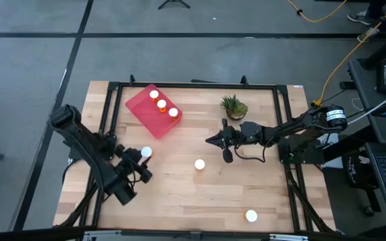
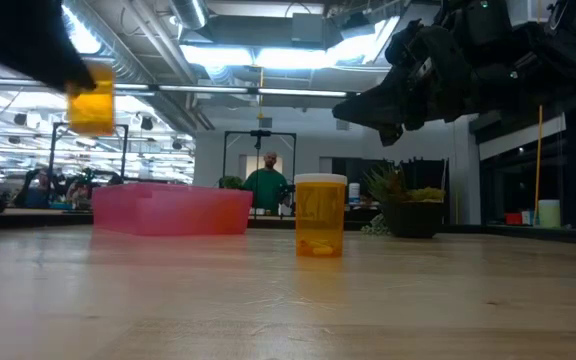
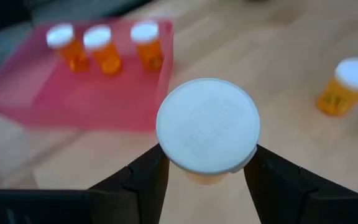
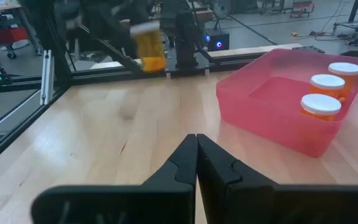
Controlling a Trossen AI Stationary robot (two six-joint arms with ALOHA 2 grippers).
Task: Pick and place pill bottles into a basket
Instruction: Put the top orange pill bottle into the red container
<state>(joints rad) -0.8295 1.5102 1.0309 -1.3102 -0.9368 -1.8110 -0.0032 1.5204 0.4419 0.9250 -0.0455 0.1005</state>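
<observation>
The red-pink basket (image 1: 154, 110) lies at the table's far left and has three orange pill bottles (image 1: 163, 104) with white caps standing in it. My left gripper (image 1: 139, 163), just near of the basket, is shut on another pill bottle (image 3: 207, 124), which hangs clear of the table in the low view (image 2: 92, 100). Two more bottles stand on their bases on the wood: one mid-table (image 1: 199, 164) and one near the front right (image 1: 250, 215). My right gripper (image 1: 214, 140) hovers shut and empty over the table's middle, right of the basket. My left gripper pinches the bottle between its two fingers (image 3: 146, 180), one on each side of the orange body just under the white cap (image 3: 204, 179). The fingers come slanting down from the table's near left. The bottle is lifted clear of the table, cap up.
A small green potted plant (image 1: 234, 106) stands at the far right of the middle, just behind my right arm. A black frame (image 1: 193, 86) runs along the table's edges. Bare wood lies between the basket and the mid-table bottle. A person shows far off in the room (image 2: 268, 182).
</observation>
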